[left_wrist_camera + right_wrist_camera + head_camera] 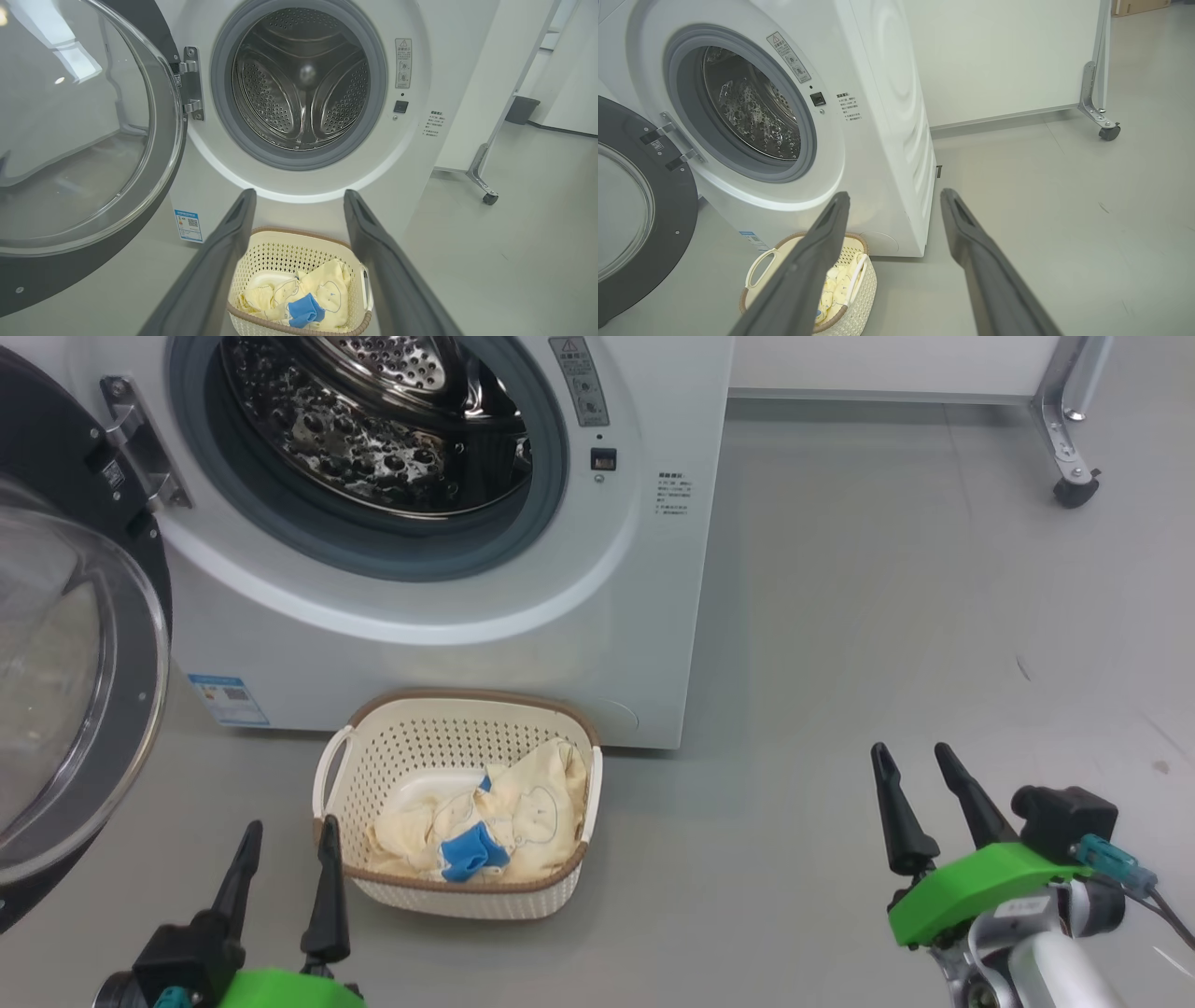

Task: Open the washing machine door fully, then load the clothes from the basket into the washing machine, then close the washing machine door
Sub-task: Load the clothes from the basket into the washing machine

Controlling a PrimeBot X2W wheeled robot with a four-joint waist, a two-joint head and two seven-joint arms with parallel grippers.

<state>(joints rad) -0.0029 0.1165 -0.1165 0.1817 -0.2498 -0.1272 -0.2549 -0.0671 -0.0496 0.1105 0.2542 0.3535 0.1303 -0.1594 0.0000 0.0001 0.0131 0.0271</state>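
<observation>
The clothes [509,817] are lying in the basket [420,747], which is standing on the floor [840,663] just before the washing machine [448,653]. The washing machine door [84,709] is hanging wide open at left. The left gripper [291,824] and right gripper [910,749] are hovering, fingers spread, gripping nothing.

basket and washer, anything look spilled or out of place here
Nothing stands out. The basket sits upright on the floor in front of the washer, with the clothes inside it. The door is swung wide open, and the drum looks empty and undamaged.
</observation>
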